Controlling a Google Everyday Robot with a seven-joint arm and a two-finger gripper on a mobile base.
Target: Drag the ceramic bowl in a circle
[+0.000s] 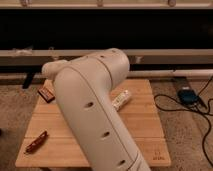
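My big white arm [95,110] fills the middle of the camera view and runs from the bottom up to the far left part of the wooden table [145,135]. The ceramic bowl is hidden; no reddish-orange bowl shows anywhere. My gripper is out of sight behind the arm, somewhere beyond its upper left end [50,70]. A small white bottle [121,99] lies on the table just right of the arm. A slim red-brown stick-like tool [36,142] lies near the front left corner.
A small brown and red packet [46,92] lies at the table's far left corner. A dark device with black cables [187,95] lies on the speckled floor to the right. A dark wall with pale rails runs behind the table.
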